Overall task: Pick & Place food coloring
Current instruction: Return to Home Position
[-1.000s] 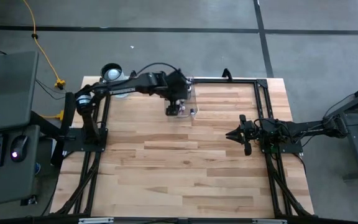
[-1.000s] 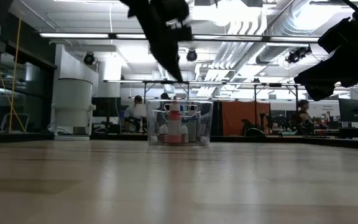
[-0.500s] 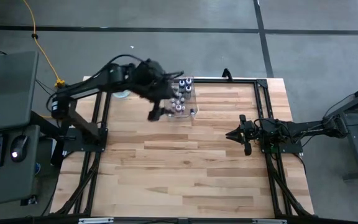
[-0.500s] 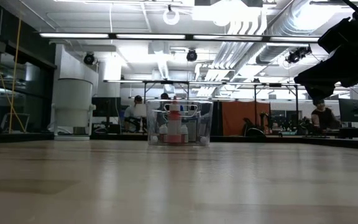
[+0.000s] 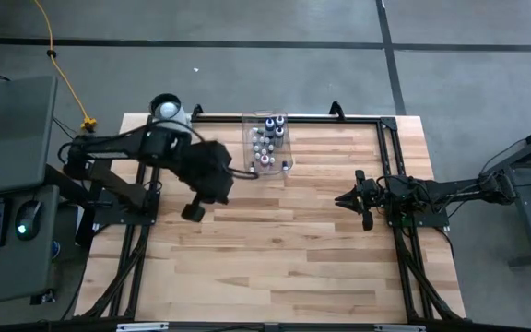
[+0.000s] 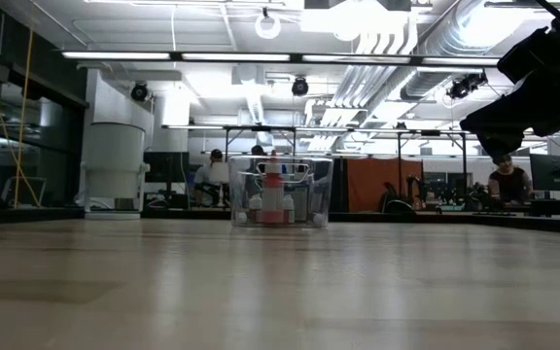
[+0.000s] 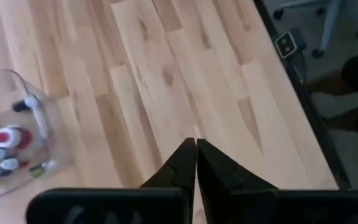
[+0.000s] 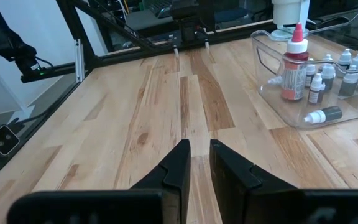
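With the bottles point(image 8: 294, 68) gathered in the bin point(image 8: 277, 102), well ahead of the right fingers point(image 8: 178, 165), which wait slightly apart, the left fingers point(image 7: 182, 167) hang pressed together and empty over bare desk point(image 7: 166, 74), clear of the bin, seemingly heading home.
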{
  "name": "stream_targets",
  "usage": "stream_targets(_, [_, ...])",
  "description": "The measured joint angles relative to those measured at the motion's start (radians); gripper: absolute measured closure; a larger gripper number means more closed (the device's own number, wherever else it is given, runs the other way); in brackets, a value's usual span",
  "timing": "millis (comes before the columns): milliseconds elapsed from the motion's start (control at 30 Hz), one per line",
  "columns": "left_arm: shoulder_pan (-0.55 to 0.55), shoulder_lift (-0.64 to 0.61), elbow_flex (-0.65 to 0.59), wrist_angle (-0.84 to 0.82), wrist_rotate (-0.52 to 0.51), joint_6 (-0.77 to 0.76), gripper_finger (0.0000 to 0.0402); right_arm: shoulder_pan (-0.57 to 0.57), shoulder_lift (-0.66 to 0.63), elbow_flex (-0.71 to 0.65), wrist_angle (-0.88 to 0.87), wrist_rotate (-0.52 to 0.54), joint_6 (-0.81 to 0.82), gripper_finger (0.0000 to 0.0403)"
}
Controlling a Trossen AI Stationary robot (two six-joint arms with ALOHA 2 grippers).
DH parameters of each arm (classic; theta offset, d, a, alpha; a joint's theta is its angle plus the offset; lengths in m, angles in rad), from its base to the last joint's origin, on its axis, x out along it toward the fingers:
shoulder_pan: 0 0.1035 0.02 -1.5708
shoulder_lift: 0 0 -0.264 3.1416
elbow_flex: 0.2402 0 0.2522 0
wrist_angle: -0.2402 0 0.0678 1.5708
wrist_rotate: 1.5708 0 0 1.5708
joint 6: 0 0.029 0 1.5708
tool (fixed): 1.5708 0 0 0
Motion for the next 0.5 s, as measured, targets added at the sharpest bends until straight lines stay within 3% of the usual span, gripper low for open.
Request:
stream_targets(267, [-0.009,-0.223,-0.455,0.371,0.07,-0.074,0.0399,0.0,-0.001,0.0,0.0,0.0,0.0,0.0352])
stream_targets(500, [-0.009,-0.491,-0.844,0.685,-0.025,-0.117,0.0401,0.0,0.0,0.0,0.0,0.0,0.0,0.0348])
